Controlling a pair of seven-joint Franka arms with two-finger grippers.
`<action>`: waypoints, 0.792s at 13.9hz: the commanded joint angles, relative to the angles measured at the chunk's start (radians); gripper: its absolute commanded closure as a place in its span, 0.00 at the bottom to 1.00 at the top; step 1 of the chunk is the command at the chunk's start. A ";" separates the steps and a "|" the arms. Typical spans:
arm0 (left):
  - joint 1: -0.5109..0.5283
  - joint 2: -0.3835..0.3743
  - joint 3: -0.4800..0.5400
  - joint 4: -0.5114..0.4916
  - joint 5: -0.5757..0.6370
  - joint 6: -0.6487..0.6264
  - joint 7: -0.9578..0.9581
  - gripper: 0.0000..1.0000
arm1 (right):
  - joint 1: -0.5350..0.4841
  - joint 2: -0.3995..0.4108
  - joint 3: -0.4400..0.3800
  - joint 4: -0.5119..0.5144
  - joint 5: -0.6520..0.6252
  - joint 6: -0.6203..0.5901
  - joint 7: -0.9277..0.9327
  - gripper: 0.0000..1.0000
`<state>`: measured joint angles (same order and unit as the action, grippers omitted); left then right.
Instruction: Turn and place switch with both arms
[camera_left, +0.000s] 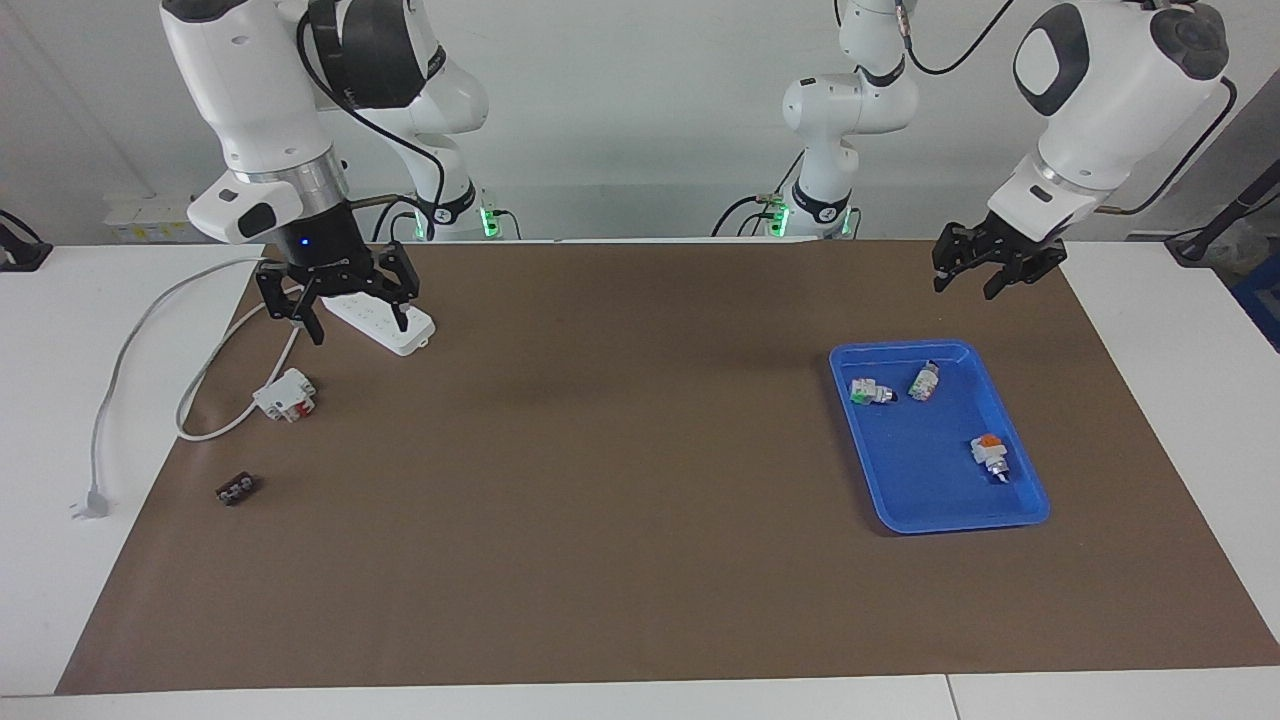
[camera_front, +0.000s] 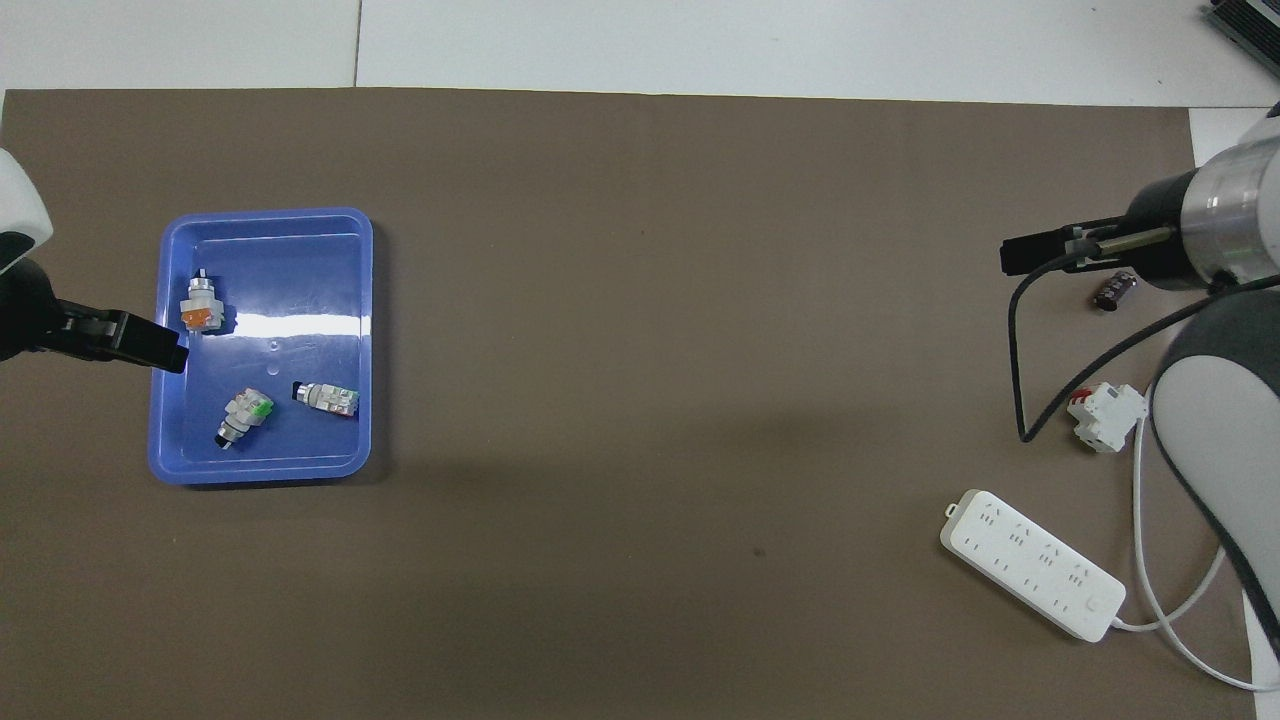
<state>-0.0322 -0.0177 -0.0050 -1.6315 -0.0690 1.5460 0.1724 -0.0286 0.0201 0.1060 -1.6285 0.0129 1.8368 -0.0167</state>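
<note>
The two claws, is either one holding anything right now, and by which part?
Nothing is held. The left claw hangs open near the blue tray; the right claw hangs open high above the table.

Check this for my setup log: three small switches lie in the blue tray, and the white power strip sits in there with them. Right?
Not quite. The three small switches do lie in the blue tray, but the white power strip is not in it. It lies on the brown mat at the right arm's end of the table, as the overhead view shows.
</note>
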 joint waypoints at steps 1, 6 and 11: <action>0.014 -0.017 -0.007 0.030 0.020 -0.032 -0.011 0.00 | 0.058 0.000 -0.052 0.051 -0.053 -0.105 0.072 0.00; 0.014 -0.019 -0.009 0.036 0.020 -0.027 -0.013 0.00 | 0.108 -0.023 -0.117 0.032 -0.054 -0.231 0.106 0.00; 0.000 -0.031 -0.010 0.010 0.072 -0.006 -0.019 0.00 | 0.090 -0.065 -0.117 -0.053 -0.054 -0.229 0.138 0.00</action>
<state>-0.0309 -0.0341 -0.0080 -1.6054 -0.0302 1.5356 0.1699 0.0677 -0.0051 -0.0135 -1.6245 -0.0235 1.5911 0.0961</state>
